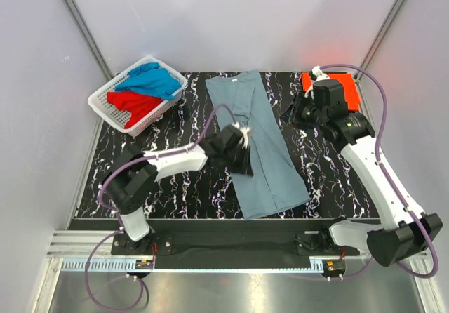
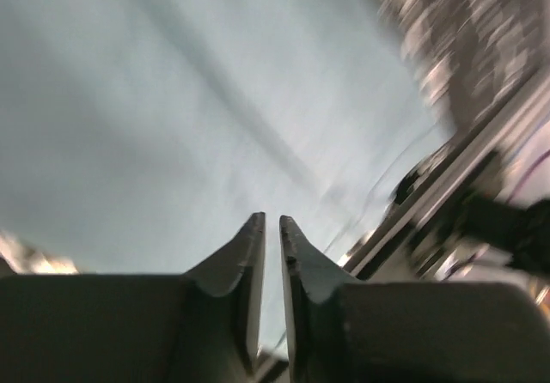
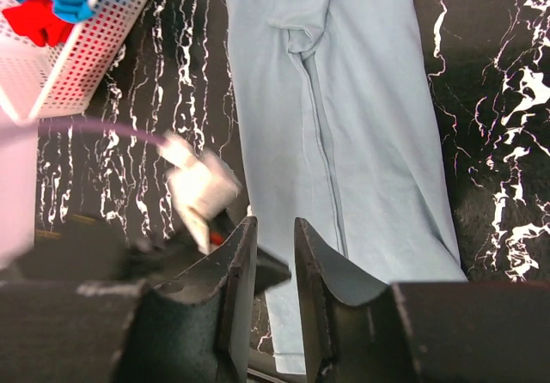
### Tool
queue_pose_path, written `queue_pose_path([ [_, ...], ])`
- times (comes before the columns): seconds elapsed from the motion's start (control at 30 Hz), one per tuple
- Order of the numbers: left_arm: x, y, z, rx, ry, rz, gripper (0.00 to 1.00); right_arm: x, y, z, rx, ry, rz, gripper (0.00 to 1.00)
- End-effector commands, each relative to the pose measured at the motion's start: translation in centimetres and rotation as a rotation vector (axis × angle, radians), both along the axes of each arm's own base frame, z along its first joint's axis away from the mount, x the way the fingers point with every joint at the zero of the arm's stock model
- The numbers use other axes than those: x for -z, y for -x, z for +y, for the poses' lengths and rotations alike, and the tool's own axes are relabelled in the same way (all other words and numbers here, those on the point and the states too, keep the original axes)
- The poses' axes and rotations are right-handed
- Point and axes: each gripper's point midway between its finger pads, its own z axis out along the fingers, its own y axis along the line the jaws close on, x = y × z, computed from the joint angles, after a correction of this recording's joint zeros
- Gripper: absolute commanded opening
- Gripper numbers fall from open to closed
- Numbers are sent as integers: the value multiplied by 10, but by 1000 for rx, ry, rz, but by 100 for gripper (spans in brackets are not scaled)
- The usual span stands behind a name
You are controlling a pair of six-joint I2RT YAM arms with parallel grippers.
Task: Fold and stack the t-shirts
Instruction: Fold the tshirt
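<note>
The dull grey-blue t-shirt lies folded into a long strip down the middle of the table; it also shows in the left wrist view and the right wrist view. My left gripper hovers over the strip's left edge, jaws nearly together and empty. My right gripper is raised beside the strip's far right side, jaws slightly apart and empty. The orange-red t-shirt lies folded at the back right, partly under the right arm. The bright blue t-shirt and red t-shirt lie crumpled in the basket.
The white slotted basket stands at the back left corner. The table is black marble-patterned. The left arm's wrist shows in the right wrist view, left of the strip.
</note>
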Motion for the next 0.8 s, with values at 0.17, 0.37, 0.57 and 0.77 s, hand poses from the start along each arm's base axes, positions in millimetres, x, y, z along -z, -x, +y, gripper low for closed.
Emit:
queue_pose_path([
  [0.17,21,69,22,-5,-87,69,15,-19,15,-2,-22,-28,-29,31],
  [0.37,69,89,66,-89,-256,138,17,-22,22,-2,-28,-44,-34,31],
  [0.57,87,96,111,-164,-405,133,17,1,24,-7,-17,-7,13,31],
  [0.77,61,87,117,-213,-341,57,17,28,25,-5,-26,5,71,30],
])
